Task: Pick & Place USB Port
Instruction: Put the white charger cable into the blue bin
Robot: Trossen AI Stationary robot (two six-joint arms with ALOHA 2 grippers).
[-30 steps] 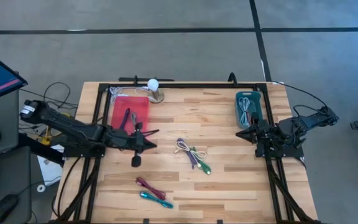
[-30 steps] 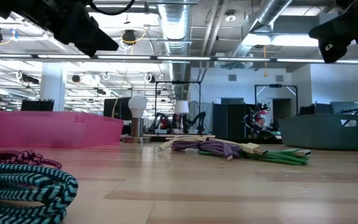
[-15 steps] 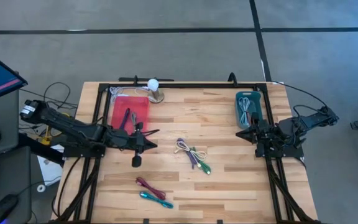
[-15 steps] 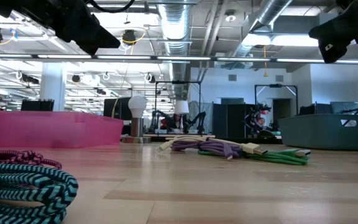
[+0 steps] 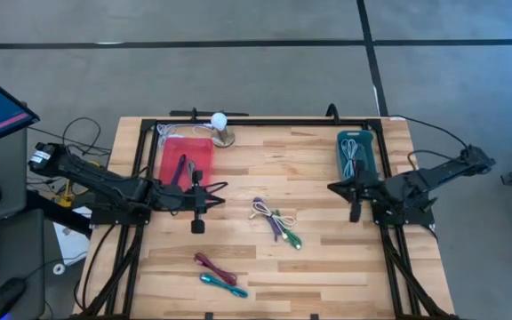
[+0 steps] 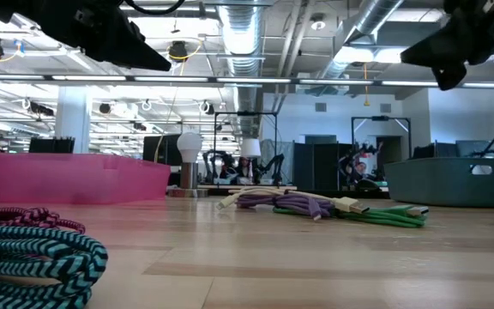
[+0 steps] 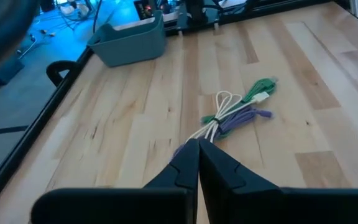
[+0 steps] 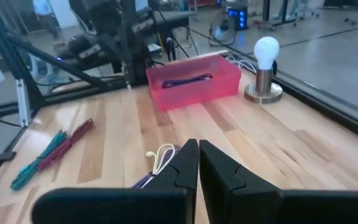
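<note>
A bundle of white, purple and green USB cables [image 5: 275,220] lies on the wooden table's middle; it also shows in the left wrist view [image 7: 235,111] and the low view [image 6: 316,206]. A red and a teal cable [image 5: 219,273] lie near the front edge. My left gripper [image 5: 213,202] is shut and empty, above the table just left of the bundle, beside the pink bin [image 5: 186,160]. My right gripper [image 5: 332,188] is shut and empty, above the table right of the bundle, in front of the teal bin [image 5: 356,156]. Both sets of fingers [image 7: 197,158] [image 8: 197,158] are closed together.
The pink bin holds a purple cable [image 5: 181,167]; the teal bin holds a white cable [image 5: 352,153]. A lamp with a white bulb [image 5: 220,124] stands at the far edge. A black frame [image 5: 265,123] borders the table. Bare wood lies between the bundle and each bin.
My right gripper has gone a little toward the table's left edge, toward the cable bundle, and its wrist has turned about its axis. It stays shut. The cables have not moved.
</note>
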